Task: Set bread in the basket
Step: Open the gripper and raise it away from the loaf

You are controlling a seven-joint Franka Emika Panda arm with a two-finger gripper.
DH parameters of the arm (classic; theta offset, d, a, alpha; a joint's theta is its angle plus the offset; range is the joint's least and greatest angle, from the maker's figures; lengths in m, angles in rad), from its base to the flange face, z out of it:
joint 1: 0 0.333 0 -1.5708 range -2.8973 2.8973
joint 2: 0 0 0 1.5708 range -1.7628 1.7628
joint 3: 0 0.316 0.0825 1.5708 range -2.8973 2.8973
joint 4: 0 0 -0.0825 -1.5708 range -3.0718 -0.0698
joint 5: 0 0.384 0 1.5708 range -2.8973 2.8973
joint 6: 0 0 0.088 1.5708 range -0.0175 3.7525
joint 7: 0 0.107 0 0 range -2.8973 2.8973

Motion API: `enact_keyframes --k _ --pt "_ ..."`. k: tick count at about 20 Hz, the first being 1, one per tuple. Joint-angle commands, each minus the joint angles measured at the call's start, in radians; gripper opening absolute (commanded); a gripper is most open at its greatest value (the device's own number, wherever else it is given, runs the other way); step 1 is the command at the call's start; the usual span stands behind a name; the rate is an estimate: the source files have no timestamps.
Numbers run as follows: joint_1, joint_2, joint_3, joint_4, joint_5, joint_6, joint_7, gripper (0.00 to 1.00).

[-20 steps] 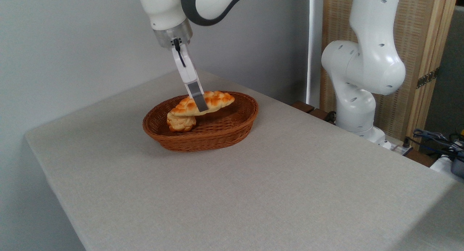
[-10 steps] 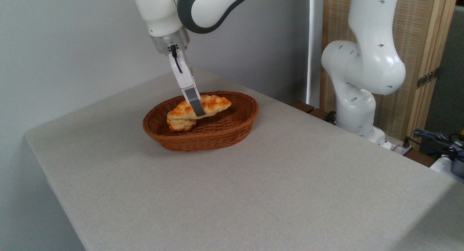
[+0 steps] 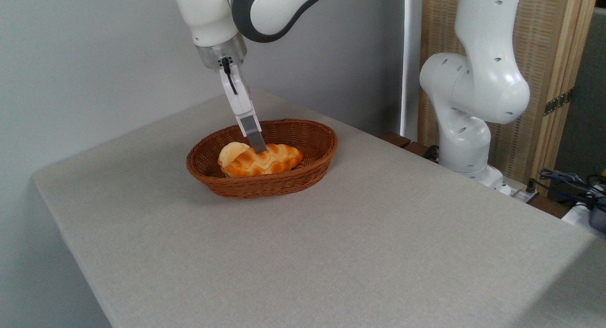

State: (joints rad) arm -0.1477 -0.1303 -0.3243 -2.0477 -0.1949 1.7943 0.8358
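Camera view from one fixed angle, over a counter [image 3: 331,252] of pale grey cloth-like weave with a soft fine grain. Near the far left corner, a shallow oval basket [image 3: 284,183] of reddish-brown woven wicker, ribbed in tight rows. Inside it, lying along its length, a glossy golden-orange braided loaf [image 3: 267,161] with rounded plaits and tapering ends; tucked behind the loaf's left end and touching it, a paler smooth round bun [image 3: 230,151]. Slanting down from above left, a white glossy robot arm [image 3: 265,6] with a dark grey joint band and a brushed metal wrist ring; below that, a slim white tool [image 3: 258,147] ending in flat grey pads [image 3: 255,139], its tip right at the loaf's top. Only one narrow finger edge visible, so no telling whether spread apart or clamped on the loaf. Beyond the counter's right far edge, the arm's bulky white base [image 3: 468,110], a woven-panel wooden screen [image 3: 549,58] and tangled cables [image 3: 573,183].
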Motion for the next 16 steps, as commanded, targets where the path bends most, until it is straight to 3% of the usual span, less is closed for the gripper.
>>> enact_keyframes --k 1,9,13,16 --pt "0.007 -0.02 0.079 0.055 -0.009 -0.004 -0.018 1.0" --pt "0.007 -0.029 0.25 0.144 0.008 -0.013 -0.018 1.0" --pt "0.008 -0.026 0.3 0.164 0.097 -0.013 -0.024 1.0" --pt "0.008 -0.026 0.344 0.181 0.104 -0.013 -0.029 1.0"
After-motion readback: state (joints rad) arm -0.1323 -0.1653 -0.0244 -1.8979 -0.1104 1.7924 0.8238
